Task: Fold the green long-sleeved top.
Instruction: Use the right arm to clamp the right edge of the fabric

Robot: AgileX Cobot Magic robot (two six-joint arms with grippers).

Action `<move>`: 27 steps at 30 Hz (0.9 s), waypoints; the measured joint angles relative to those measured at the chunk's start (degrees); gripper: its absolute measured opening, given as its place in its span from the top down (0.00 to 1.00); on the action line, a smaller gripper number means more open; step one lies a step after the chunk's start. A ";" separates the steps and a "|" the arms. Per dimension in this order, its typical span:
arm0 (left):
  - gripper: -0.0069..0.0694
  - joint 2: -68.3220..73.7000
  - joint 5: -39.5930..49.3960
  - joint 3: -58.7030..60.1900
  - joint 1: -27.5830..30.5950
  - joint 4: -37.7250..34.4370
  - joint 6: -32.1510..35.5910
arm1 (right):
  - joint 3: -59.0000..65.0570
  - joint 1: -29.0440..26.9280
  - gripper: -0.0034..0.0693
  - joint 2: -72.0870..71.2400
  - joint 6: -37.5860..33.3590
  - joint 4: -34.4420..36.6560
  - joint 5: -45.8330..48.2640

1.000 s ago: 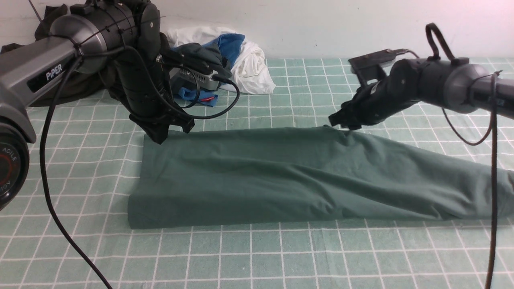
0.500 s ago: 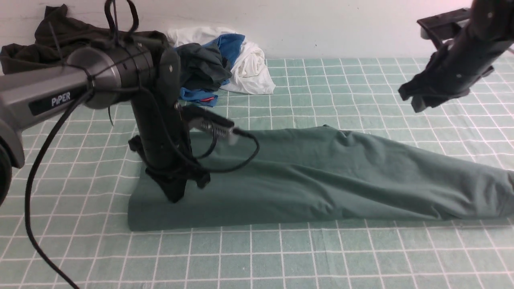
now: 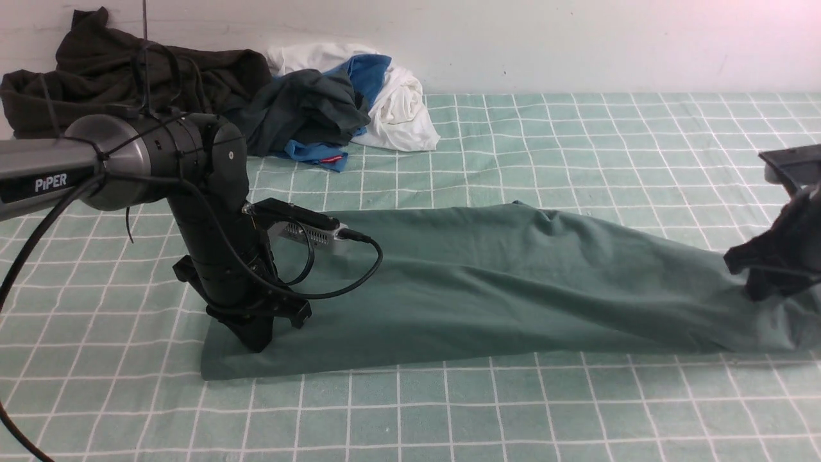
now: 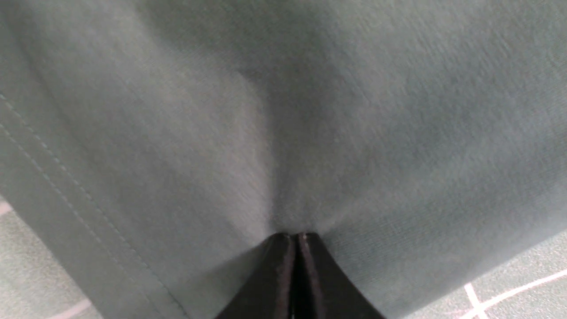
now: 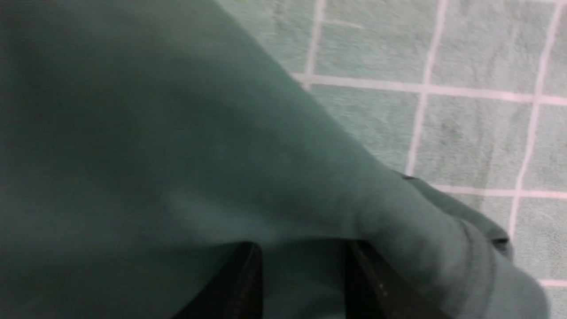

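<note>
Running off-frame rightward, the green long-sleeved top [image 3: 487,282]

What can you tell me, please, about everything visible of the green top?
The top is plain sage-green jersey, matte and soft-looking, folded into a long band lying flat, left to right, on the checked cloth, with shallow wrinkles. A double-stitched hem shows at its left end; its right end is bunched. The left gripper, shut, presses its tips on the near left corner; the right gripper, jaws apart, is moving above the right end.
</note>
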 joint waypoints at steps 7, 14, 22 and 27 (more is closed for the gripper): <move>0.91 0.00 0.00 0.00 0.00 -0.06 0.00 | -4.48 -8.29 0.40 5.71 6.32 -1.60 0.40; 0.91 0.00 0.00 0.00 0.00 -0.06 0.00 | -8.08 -9.97 0.30 3.58 5.61 0.91 2.94; 0.91 0.00 0.00 0.05 0.00 -0.06 0.05 | -8.33 -10.16 0.29 8.16 2.62 4.31 3.07; 0.91 0.00 0.00 0.05 0.00 0.00 0.05 | -8.83 -10.29 0.29 10.14 2.13 4.98 3.65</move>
